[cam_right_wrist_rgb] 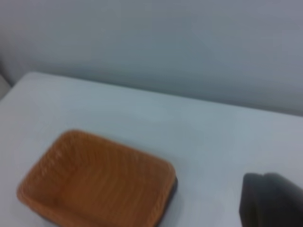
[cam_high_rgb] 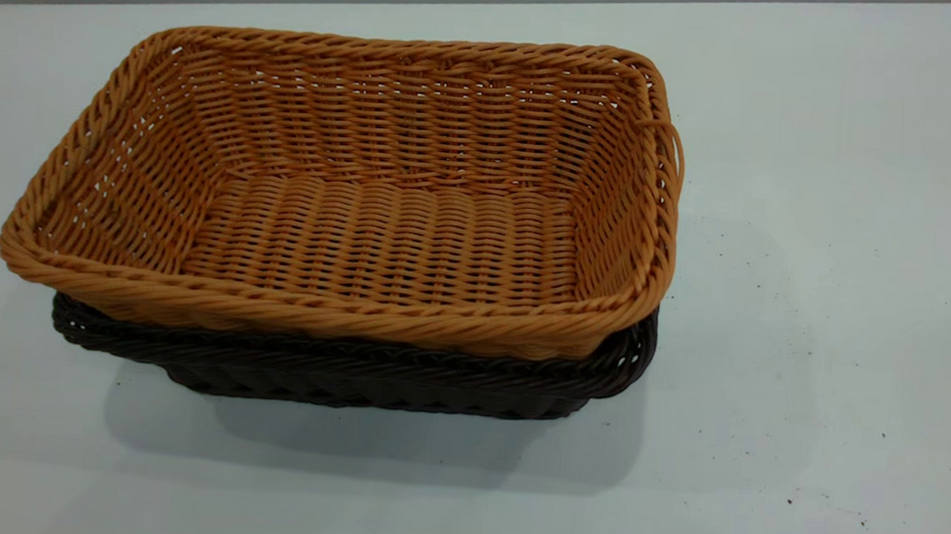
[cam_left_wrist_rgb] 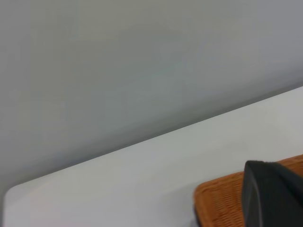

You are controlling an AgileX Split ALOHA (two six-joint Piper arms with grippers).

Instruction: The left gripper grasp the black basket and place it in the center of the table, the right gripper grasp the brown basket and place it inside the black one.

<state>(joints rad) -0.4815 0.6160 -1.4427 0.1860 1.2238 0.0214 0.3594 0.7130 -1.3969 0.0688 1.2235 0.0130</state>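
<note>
Black basket: nearest the exterior camera, resting on the table roughly mid-table, only its twisted rim and a strip of dark wall visible.
Brown basket: sat nested inside the black one, its braided rim riding above the dark rim, slightly tilted; empty.
Long axis: both baskets ran left to right across the exterior view.
Left tool: absent from the exterior view; in its wrist view a dark part of it stood over a corner of the brown basket. Whether it was spread or pressed together I cannot tell.
Right tool: also out of the exterior view; its wrist camera saw the nested pair some way off across bare table. Only a dark part of its fingers showed, so spread or pinched I cannot tell.
Nearer arm: judging by the wrist views, the left.
Task state: stacking looked complete; probably only retreat remained, if anything.
Risk: the upper basket seemed seated a little unevenly.
</note>
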